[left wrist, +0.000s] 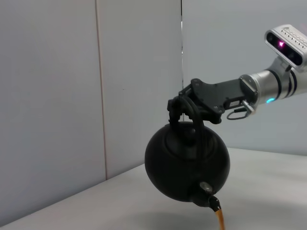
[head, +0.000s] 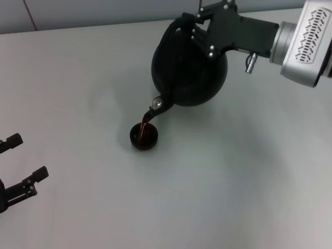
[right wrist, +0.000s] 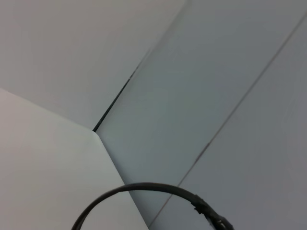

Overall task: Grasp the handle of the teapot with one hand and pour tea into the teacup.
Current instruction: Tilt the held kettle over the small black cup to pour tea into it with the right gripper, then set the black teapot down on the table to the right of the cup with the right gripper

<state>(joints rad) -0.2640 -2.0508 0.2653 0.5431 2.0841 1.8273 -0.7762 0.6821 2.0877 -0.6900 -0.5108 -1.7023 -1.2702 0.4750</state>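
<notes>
**Teapot tipped, tea running into the cup**

The right gripper (head: 193,23) reaches in from the far right corner of the worktop (head: 249,187) and holds the teapot (head: 189,70) in the air near the far edge, a little right of the middle. Its fingers are clamped on the handle (left wrist: 197,136), which in the left wrist view runs as a dark hoop from the gripper down over the pot's round body. The pot hangs clear of the surface and is tilted, with its short spout (head: 157,106) pointing down and toward the near edge.

From the spout a thin reddish-brown stream of tea (head: 148,118) falls into the teacup (head: 143,136). The cup stands upright on the worktop just below the spout, near the middle of the surface and slightly to the left, apart from the pot. Dark liquid shows inside its rim.

The left gripper (head: 22,158) hovers at the left edge, a little nearer than the middle, well away from cup and pot, with its two black fingers spread apart and nothing between them.

The right wrist view shows only wall panels, a bit of the worktop and the teapot's curved black handle (right wrist: 158,196).
</notes>
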